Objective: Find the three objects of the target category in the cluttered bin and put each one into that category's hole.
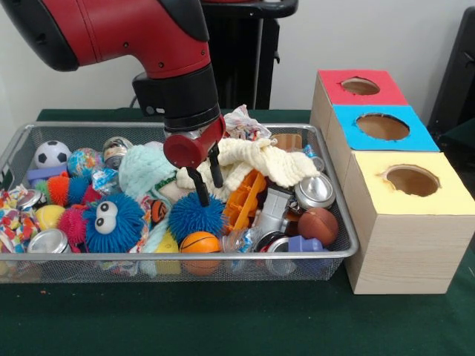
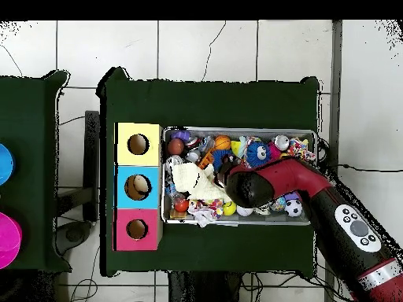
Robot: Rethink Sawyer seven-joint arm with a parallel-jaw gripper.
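The wire mesh bin (image 1: pixel 350 239) is full of mixed clutter; it also shows in the overhead view (image 2: pixel 318 177). My gripper (image 1: pixel 210 192) hangs open and empty over the bin's middle, just above a blue puffer ball (image 1: pixel 194 217) and beside a cream knit cloth (image 1: pixel 260 159). In the overhead view the arm (image 2: pixel 260 185) hides the gripper. A small orange black-striped patch (image 1: pixel 158 211), perhaps a mini basketball, peeks out between the puffer balls. I see no teddy bear or pale plush. The red-surround hole (image 1: pixel 360 86) is at the box's far end, also in the overhead view (image 2: pixel 136 229).
The blue-surround hole (image 1: pixel 382 126) and the yellow-surround hole (image 1: pixel 412 180) share the wood box, right of the bin. Something pale shows inside the blue hole in the overhead view (image 2: pixel 138 186). The bin holds a soccer ball (image 1: pixel 52 153), an eyed puffer (image 1: pixel 113 222), a basketball (image 1: pixel 200 242) and a can (image 1: pixel 315 190).
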